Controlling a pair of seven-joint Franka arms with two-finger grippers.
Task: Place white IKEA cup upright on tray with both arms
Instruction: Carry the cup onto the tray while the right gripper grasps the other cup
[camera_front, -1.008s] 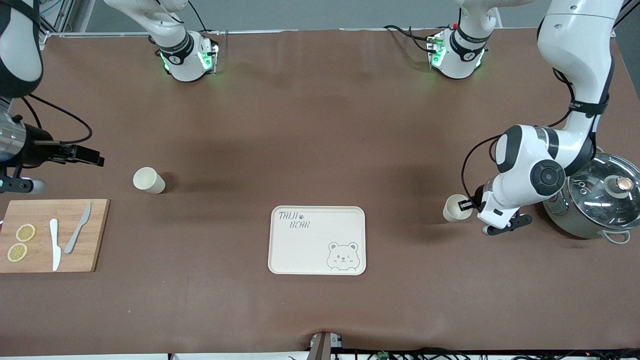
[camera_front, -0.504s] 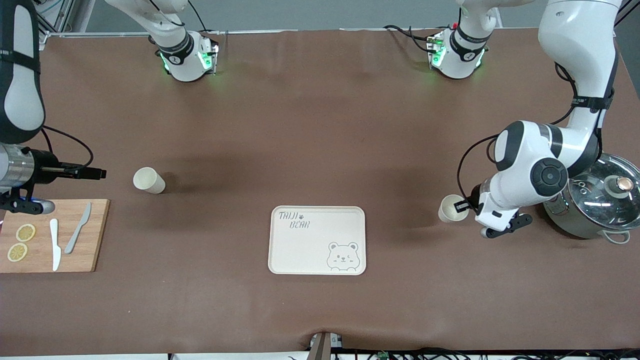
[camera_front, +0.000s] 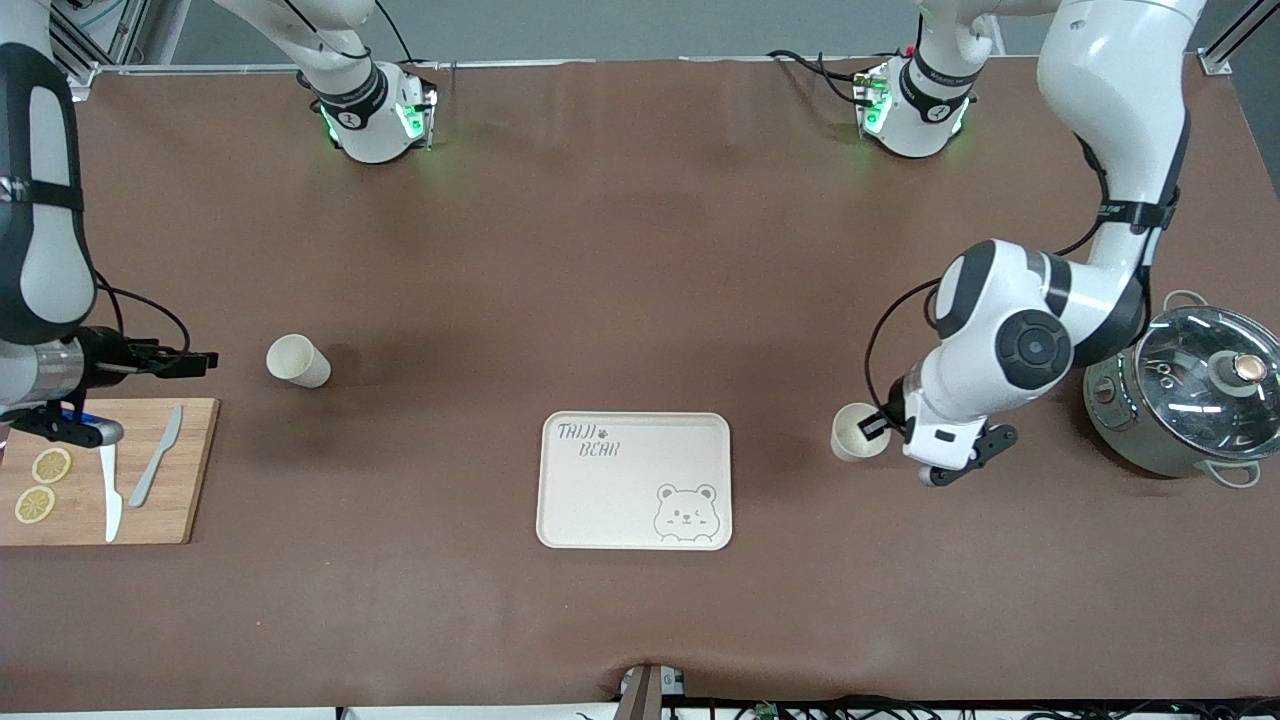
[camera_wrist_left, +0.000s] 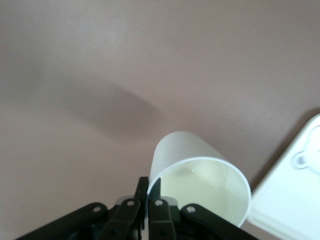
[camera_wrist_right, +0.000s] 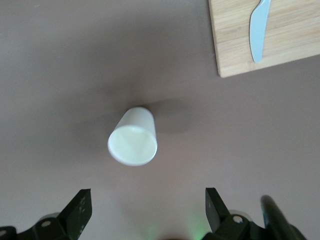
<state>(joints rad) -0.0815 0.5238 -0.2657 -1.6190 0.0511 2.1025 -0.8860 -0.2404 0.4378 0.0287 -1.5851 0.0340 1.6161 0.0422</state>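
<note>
My left gripper (camera_front: 876, 427) is shut on the rim of a white cup (camera_front: 855, 432) and holds it mouth-up over the table beside the tray (camera_front: 600, 495), toward the left arm's end. In the left wrist view the fingers (camera_wrist_left: 151, 192) pinch the cup's wall (camera_wrist_left: 185, 150), and the tray's corner (camera_wrist_left: 295, 200) shows beside it. A second white cup (camera_front: 297, 360) stands upright on the table toward the right arm's end; it also shows in the right wrist view (camera_wrist_right: 132, 137). My right gripper (camera_front: 195, 362) is open and empty, beside that cup and apart from it.
A wooden cutting board (camera_front: 185, 470) with two knives and lemon slices lies toward the right arm's end, nearer the front camera than the right gripper. A steel pot with a glass lid (camera_front: 1195, 395) stands at the left arm's end, beside the left arm's elbow.
My left gripper has carried its cup toward the tray. My right gripper has come lower and is still higher than the second cup.
</note>
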